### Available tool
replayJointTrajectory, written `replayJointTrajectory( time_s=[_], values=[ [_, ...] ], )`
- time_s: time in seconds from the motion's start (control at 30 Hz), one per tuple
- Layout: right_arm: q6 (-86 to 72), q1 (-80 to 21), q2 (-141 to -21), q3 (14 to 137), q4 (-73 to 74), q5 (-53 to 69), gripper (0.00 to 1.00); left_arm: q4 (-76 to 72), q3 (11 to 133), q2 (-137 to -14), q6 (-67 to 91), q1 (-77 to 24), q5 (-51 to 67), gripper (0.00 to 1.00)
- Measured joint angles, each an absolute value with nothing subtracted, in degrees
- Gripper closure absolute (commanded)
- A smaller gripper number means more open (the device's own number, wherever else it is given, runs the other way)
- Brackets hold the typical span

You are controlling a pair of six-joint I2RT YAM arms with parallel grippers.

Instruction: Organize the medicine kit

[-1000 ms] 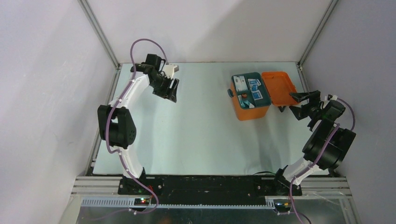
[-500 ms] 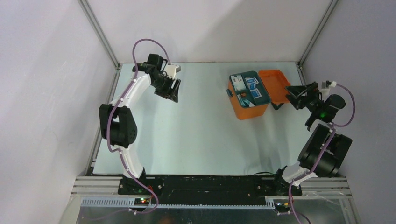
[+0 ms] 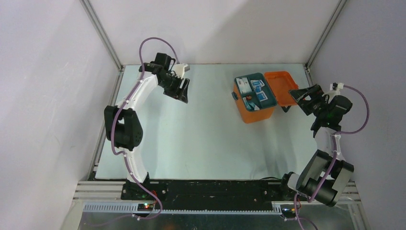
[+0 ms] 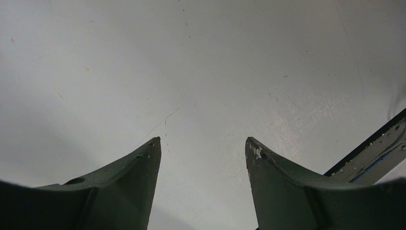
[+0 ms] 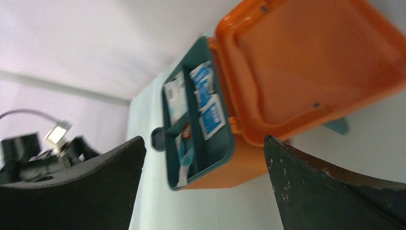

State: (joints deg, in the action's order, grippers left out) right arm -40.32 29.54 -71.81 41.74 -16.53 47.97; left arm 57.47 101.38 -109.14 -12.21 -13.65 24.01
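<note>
Medicine kit (image 3: 258, 111) at 1 o'clock on the pale surface (image 3: 201, 139): orange rectangular box, hinged lid (image 3: 283, 87) thrown open toward 3 o'clock, plain orange inside. Teal divided tray (image 5: 203, 173) seated in the top, with white-and-blue packets (image 5: 213, 120) in separate compartments. Right gripper (image 3: 300, 99) just beside the lid at 3 o'clock, jaws spread wide, empty. Left gripper (image 3: 180, 93) at 11 o'clock, well apart from the kit, jaws parted over bare surface, holding nothing.
</note>
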Motion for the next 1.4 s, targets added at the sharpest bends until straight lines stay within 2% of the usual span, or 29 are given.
replayJointTrajectory(
  time_s=[0.13,0.33,0.83,1.07,1.3,1.4],
  values=[
    [-37.2,29.2,-72.6,41.7,-13.4,40.7,0.01,57.5,101.4,-109.1,-12.1,-13.7,23.9,0.29],
    [-36.9,29.2,-80.5,41.7,-14.6,35.6,0.01,57.2,99.5,-109.1,-12.7,-13.7,22.3,0.29],
    [-41.0,29.7,-93.4,41.5,-31.4,36.4,0.01,60.6,98.9,-109.0,-17.8,-13.8,15.4,0.25],
    [-44.7,29.3,-93.6,41.1,-32.8,34.5,0.09,62.1,98.5,-109.0,-20.0,-14.0,12.9,0.25],
    [-48.9,25.9,-93.5,41.1,-27.7,28.9,0.11,62.3,98.3,-109.0,-20.0,-14.0,12.9,0.26],
    [-49.4,24.4,-93.5,41.1,-26.9,27.5,0.15,62.3,98.3,-109.0,-20.0,-14.0,13.5,0.26]
  ],
)
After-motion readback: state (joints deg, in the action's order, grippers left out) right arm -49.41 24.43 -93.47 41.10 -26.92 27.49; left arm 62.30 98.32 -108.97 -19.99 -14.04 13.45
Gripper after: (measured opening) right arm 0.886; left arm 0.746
